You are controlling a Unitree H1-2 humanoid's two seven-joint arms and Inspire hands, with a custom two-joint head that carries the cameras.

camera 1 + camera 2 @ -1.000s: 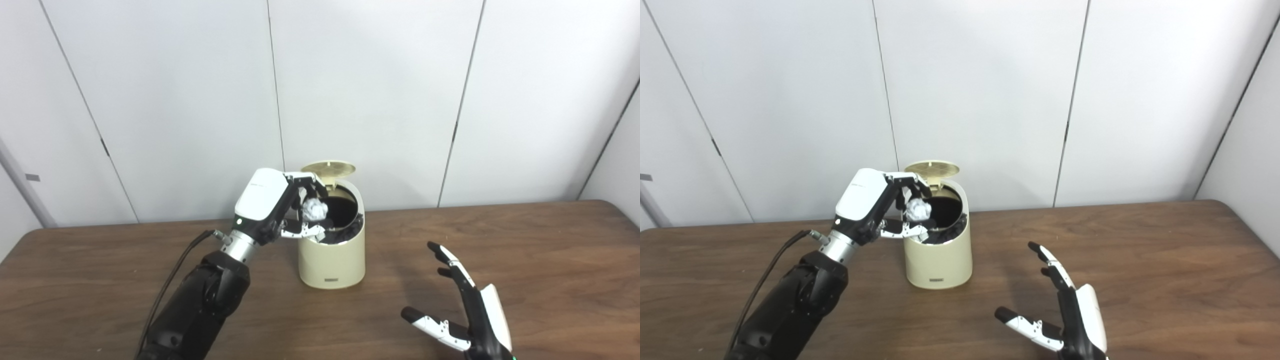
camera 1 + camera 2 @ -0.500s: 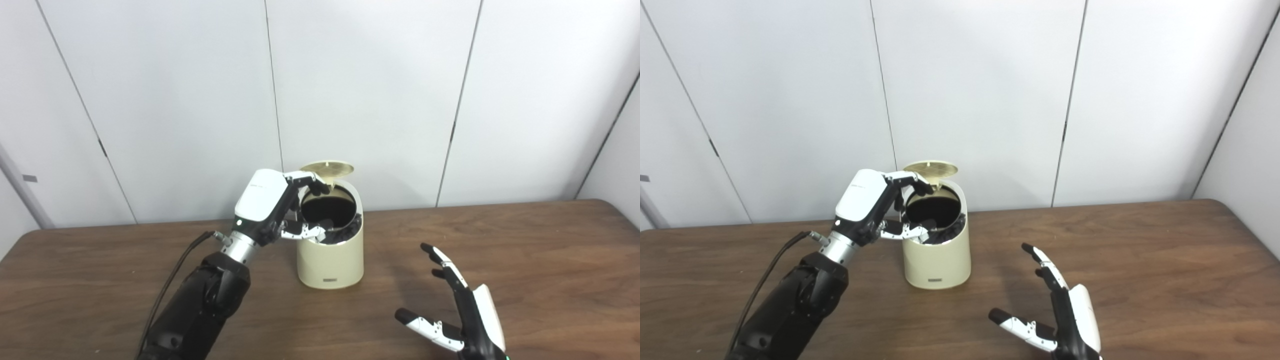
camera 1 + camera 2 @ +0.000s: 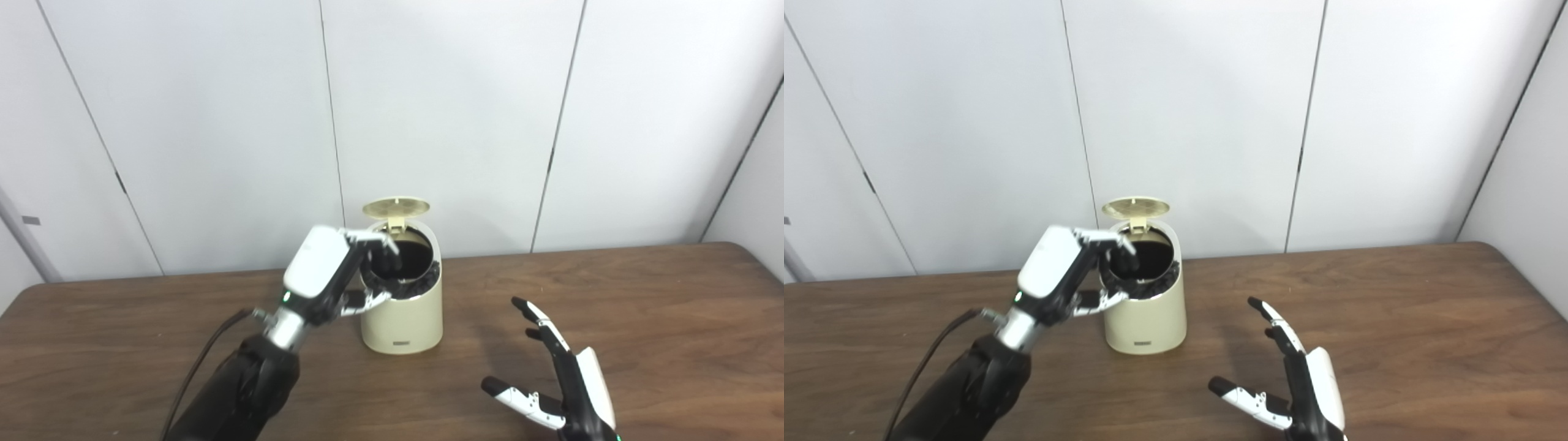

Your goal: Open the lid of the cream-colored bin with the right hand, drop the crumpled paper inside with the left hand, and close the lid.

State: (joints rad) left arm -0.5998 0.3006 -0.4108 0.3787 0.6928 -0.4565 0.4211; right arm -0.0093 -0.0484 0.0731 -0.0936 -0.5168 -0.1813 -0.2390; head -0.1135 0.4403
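White panelled wall behind brown wooden surface [image 3: 643,306], cream-colored bin [image 3: 402,318] stood mid-surface, round lid [image 3: 396,207] raised, dark liner inside, left hand [image 3: 334,269] spread empty at its rim, right hand [image 3: 560,380] spread, empty, near front edge.

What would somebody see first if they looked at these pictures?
First, the cream-colored bin in the middle of the brown table, with its lid flipped up. The left hand hangs empty at the bin's dark opening, and the right hand waits open over the table's near right side.
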